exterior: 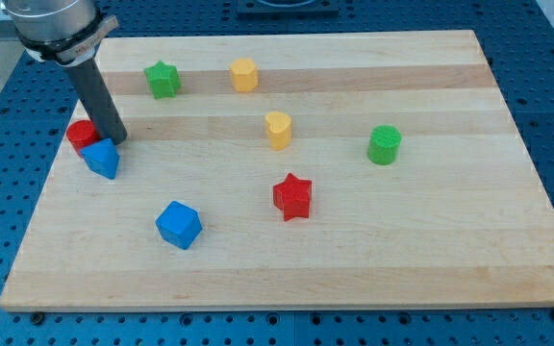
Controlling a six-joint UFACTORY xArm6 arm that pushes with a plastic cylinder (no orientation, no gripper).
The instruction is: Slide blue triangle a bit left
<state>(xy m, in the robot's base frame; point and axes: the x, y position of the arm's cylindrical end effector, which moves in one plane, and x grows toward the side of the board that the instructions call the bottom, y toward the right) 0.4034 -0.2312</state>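
The blue triangle [102, 158] lies near the board's left edge. A red block [81, 134], partly hidden by the rod, sits just to its upper left, touching or nearly touching it. My tip [116, 140] is at the lower end of the dark rod, right at the blue triangle's upper right corner and just to the right of the red block.
On the wooden board [431, 240] also lie a green star [163, 79], a yellow hexagon [244, 74], a yellow heart [278, 129], a green cylinder [385, 144], a red star [293, 196] and a blue cube [179, 224]. The board's left edge is close to the triangle.
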